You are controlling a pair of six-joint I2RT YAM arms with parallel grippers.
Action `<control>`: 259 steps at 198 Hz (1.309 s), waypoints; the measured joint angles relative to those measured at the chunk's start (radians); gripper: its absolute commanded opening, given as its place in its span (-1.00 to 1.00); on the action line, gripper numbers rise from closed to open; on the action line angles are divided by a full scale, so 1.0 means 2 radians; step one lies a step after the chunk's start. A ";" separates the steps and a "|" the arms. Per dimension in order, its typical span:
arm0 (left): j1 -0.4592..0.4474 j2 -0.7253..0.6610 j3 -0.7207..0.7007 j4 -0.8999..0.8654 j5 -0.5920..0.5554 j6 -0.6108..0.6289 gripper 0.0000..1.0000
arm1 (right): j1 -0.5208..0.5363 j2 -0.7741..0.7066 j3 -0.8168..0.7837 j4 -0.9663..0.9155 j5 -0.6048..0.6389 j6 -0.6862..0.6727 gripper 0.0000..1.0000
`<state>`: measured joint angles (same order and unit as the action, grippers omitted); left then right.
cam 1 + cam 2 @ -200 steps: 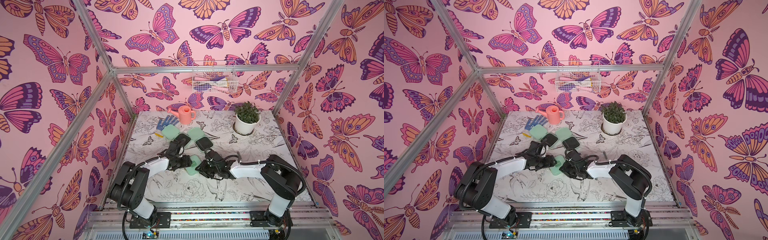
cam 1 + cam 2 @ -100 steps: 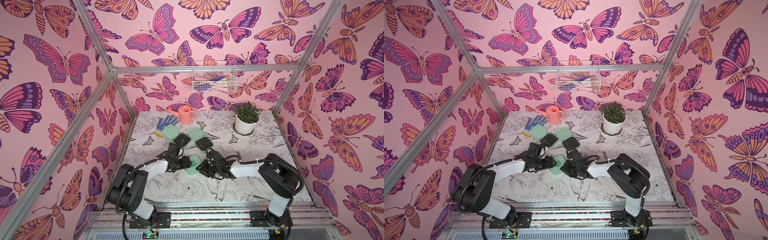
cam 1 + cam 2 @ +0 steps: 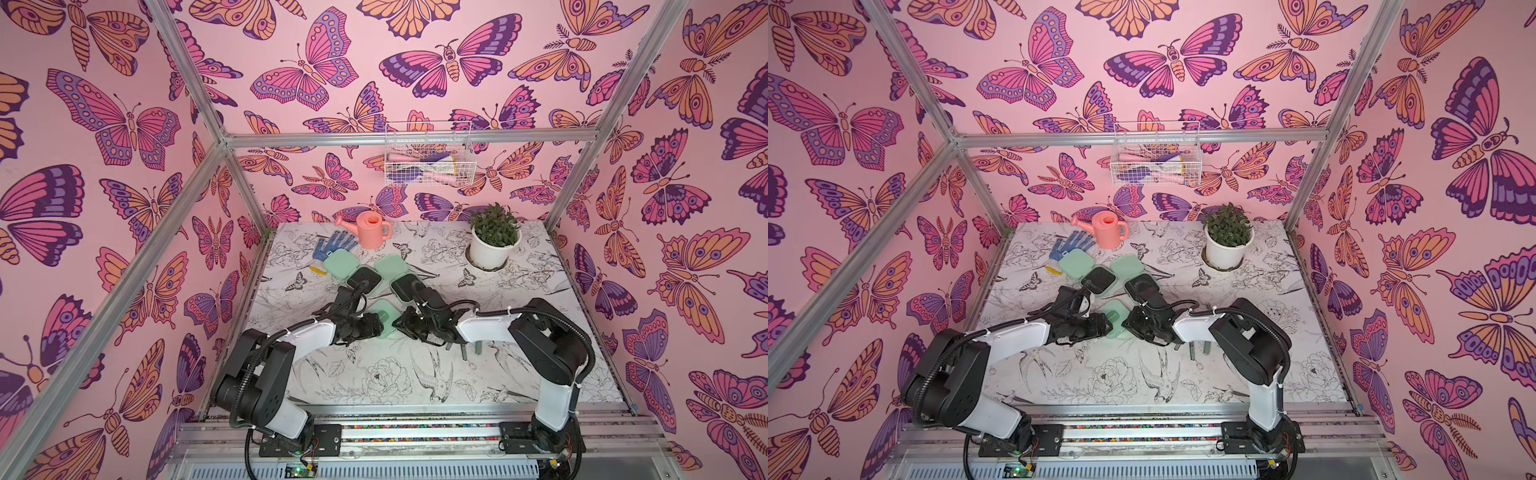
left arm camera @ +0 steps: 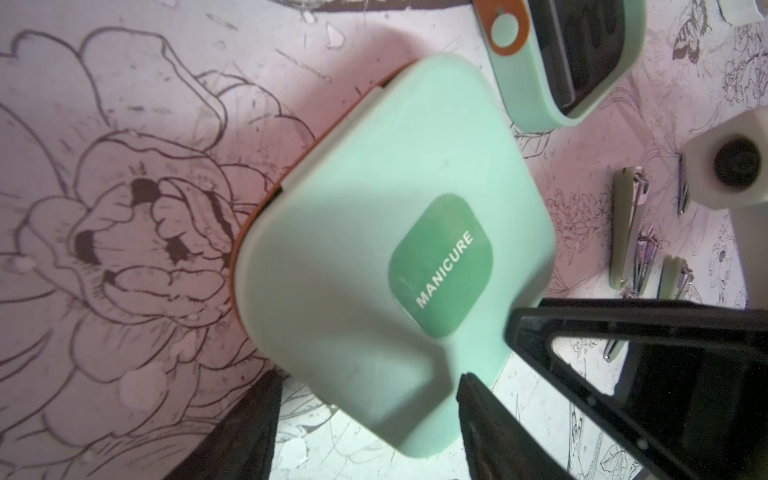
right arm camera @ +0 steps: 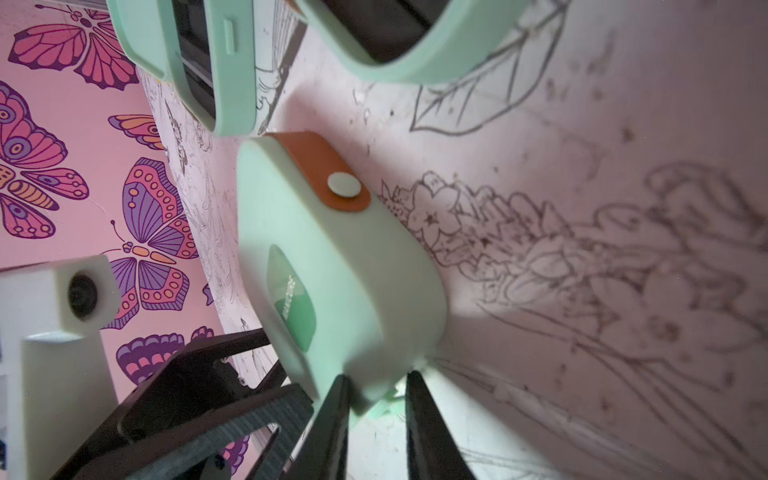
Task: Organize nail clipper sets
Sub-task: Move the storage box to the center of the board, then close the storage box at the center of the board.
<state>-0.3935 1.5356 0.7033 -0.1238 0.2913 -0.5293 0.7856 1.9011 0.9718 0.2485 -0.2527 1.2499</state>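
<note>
Mint-green rounded plastic case [image 3: 385,316], shut, lies on the table [image 3: 332,374]. It looks light, hard, slippery; thin edges hold best. My right jaws pinch one corner. My left jaws sit wide around it; squeezing, I cannot tell.

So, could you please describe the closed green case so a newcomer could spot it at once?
On the flower-print table, look where the two arms meet. The mint-green case is between them. It alone is shut, with a MANICURE label on top; the two cases behind it lie open, showing black insides.
</note>
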 measured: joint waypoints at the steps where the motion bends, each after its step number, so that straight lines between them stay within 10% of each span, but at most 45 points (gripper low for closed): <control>1: 0.000 0.000 0.000 0.000 0.000 0.000 0.39 | 0.000 0.000 0.001 -0.001 0.000 -0.001 -0.50; 82: 0.000 0.015 0.014 0.002 0.000 -0.006 0.39 | -0.003 -0.008 0.008 -0.043 -0.001 -0.031 -0.21; 259: 0.000 0.022 0.016 0.011 0.000 -0.007 0.39 | 0.011 0.001 0.020 -0.043 -0.020 -0.007 -0.30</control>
<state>-0.3935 1.5787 0.7353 -0.1013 0.2913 -0.5438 0.8078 1.9034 1.0115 0.1616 -0.2935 1.2362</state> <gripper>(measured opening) 0.692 0.359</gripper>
